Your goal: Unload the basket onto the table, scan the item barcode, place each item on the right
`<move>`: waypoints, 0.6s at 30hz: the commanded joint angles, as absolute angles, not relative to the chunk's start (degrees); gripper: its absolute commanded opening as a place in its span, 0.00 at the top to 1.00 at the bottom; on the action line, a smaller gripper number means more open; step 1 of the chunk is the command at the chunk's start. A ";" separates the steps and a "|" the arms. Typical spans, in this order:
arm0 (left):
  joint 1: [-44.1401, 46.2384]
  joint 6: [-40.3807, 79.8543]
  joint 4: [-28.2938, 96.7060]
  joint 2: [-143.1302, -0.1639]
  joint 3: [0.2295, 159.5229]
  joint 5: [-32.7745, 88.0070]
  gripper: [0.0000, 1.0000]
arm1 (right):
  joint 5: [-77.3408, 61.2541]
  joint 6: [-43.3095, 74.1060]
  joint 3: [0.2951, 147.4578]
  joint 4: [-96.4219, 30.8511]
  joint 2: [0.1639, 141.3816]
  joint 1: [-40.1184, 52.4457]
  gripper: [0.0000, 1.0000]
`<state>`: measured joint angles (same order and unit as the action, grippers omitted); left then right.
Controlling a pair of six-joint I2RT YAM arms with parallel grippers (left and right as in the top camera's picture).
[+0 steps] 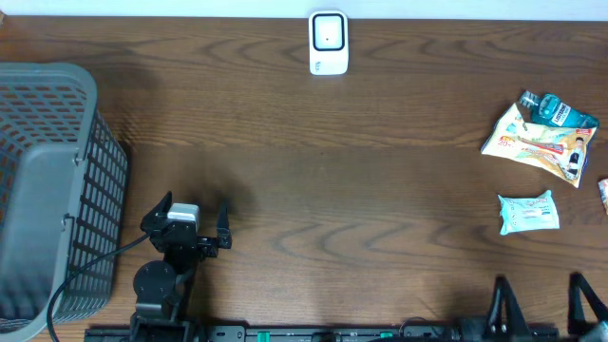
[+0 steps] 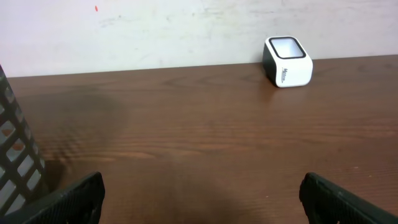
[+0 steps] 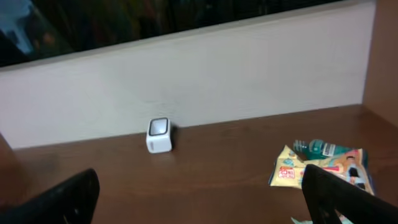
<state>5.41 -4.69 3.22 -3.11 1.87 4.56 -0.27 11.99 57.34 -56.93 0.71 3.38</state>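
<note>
Overhead: right claw (image 1: 539,287) and left claw (image 1: 195,203) both spread wide, empty. Wipes pack (image 1: 528,212) just ahead of right claw, flat on desk (image 1: 380,190); scanner (image 1: 329,43) far ahead-left. Could slip from a shallow pinch, or reach scanner barcode-side hidden, no barcode visible from above.

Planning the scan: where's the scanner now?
Overhead, the scanner stands at the table's far edge, roughly midway between the basket on the left and the packets on the right.
</note>
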 commanded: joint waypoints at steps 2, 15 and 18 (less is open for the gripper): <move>5.26 -4.60 5.13 -2.85 0.97 5.34 0.00 | -0.34 12.80 52.29 -52.90 0.36 4.78 0.01; 5.26 -4.60 5.10 -2.85 0.97 5.34 0.00 | -0.43 12.88 35.99 -33.56 0.36 5.34 0.01; 5.26 -4.60 5.13 -2.85 0.97 5.34 0.00 | -0.38 15.00 31.88 -29.65 0.36 5.34 0.01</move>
